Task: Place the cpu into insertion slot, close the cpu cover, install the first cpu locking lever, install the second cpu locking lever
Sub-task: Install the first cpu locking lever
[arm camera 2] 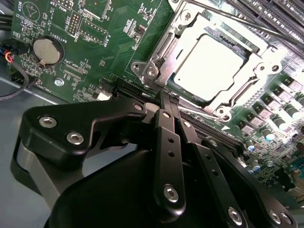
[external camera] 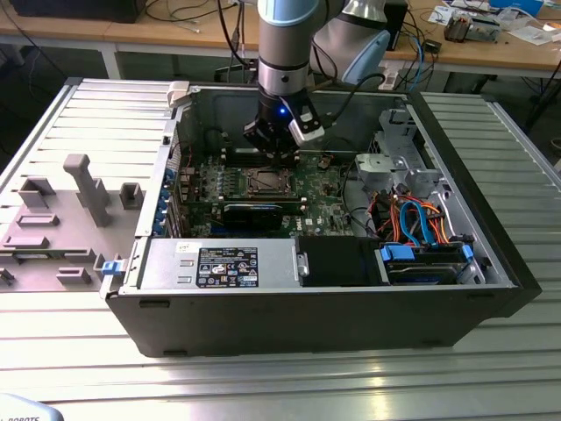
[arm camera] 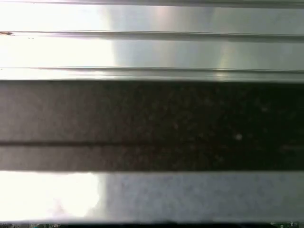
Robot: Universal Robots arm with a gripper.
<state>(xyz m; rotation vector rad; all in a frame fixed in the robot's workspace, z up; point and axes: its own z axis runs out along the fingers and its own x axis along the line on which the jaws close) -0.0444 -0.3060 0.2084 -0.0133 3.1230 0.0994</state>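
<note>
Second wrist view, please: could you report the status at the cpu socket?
End effector shut, tips beside the socket corner. cpu seated, cpu cover down over it. Nothing in the way.

Hand [arm camera 2: 167, 102]: matt black metal links, bright steel screws. Just beyond its tips, cpu [arm camera 2: 206, 66]: smooth silver-grey metal top, glaring under light. cpu cover [arm camera 2: 156, 57] around it: thin bare polished metal. Motherboard [arm camera 2: 109, 47] beside hand: green, semi-gloss laminate. Case wall [external camera: 351, 316]: matt black metal. Table [external camera: 263, 386] under case: ribbed brushed aluminium, reflective. Fixture block [external camera: 61, 228]: matt grey plastic.
</note>
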